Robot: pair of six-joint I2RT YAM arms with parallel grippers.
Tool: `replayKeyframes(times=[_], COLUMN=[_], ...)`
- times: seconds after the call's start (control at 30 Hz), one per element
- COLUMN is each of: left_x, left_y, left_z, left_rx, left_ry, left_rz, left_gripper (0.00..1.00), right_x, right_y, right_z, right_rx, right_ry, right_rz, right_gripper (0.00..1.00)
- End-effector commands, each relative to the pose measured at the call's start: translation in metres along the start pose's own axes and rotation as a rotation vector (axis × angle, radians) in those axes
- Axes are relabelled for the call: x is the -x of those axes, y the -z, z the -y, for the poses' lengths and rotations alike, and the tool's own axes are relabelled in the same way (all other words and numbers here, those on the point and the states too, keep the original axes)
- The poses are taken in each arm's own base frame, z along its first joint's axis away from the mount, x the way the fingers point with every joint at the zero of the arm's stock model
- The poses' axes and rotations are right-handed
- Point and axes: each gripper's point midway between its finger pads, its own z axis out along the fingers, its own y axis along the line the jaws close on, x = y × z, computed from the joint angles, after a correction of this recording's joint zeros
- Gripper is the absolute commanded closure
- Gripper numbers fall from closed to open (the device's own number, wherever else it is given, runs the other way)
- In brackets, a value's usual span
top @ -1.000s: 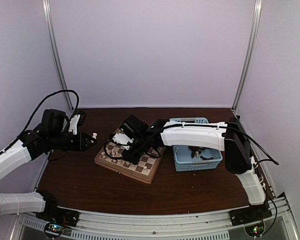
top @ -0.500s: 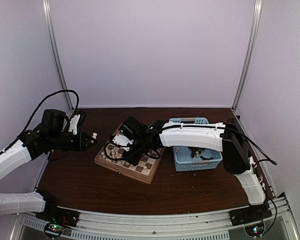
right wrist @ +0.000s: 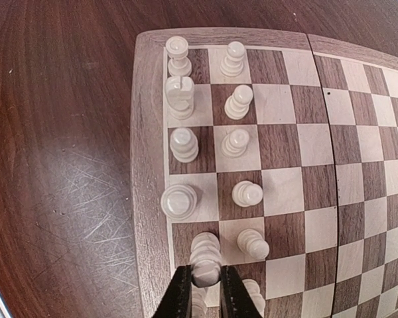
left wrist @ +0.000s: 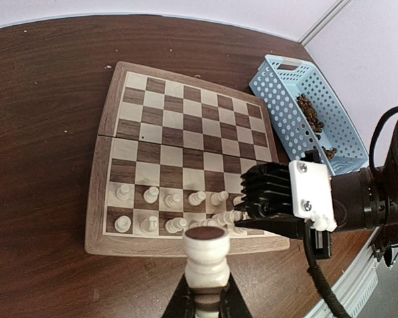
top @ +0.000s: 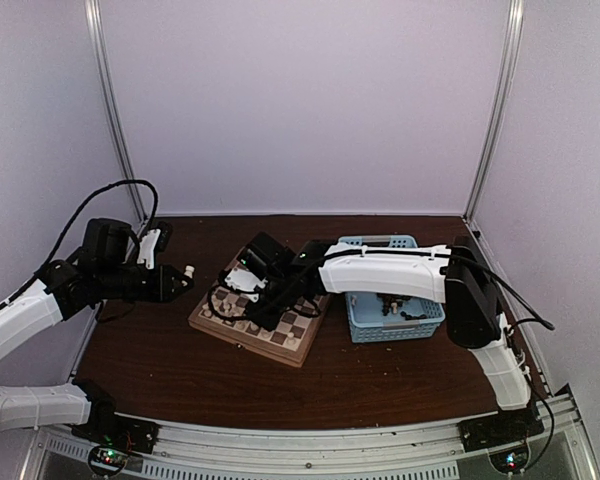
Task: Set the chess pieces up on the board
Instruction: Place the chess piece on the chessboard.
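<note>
Cream-white turned chess pieces part-fill the checkered wooden board's 6 o'clock rows; left hand and right hand each pinch one; dark brown pieces remain unplaced.

board: one
basket: one
cream-white pieces standing ahead of and beside the right gripper: ten, one partly hidden
cream-white piece between the right gripper's fingers: one
cream-white piece in the left gripper: one
dark brown pieces in the basket: heaped, too small to count

Cream pieces, tan-and-brown checkered board, light-blue basket
</note>
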Motion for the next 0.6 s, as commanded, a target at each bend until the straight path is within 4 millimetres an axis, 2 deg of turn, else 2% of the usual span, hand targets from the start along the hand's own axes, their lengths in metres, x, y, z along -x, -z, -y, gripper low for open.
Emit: replayKeyframes(times=[0.0,0.23,0.33,0.43,0.57], left_x=[0.013,0.013,0.012,0.013,0.013], left_y=[0.003,0.002,0.001,0.001,0.001], left_z=[0.004,0.004,0.004,0.004,0.005], left_rx=[-0.015,-0.018,-0.018,-0.019,-0.024], left_ry=[-0.009,-0.007,-0.006,-0.006,-0.005], left_rz=[0.043,0.039,0.037,0.038,0.037], left_gripper=[1.0,1.0,1.0,1.0,1.0], right_x=[0.004,0.003,0.002,0.004,0.011], right_y=[0.004,0.007,0.007,0.008,0.017], right_z=[-0.001,-0.003,-0.002,-0.001,0.005], right_rx=[0.017,0.021,0.016,0.011,-0.024], right_ry=[-0.011,-0.009,-0.008,-0.008,-0.011], right_rz=[0.008,0.015,0.013,0.017,0.048], right_gripper=[0.92,0.89,0.82,0.69,0.66])
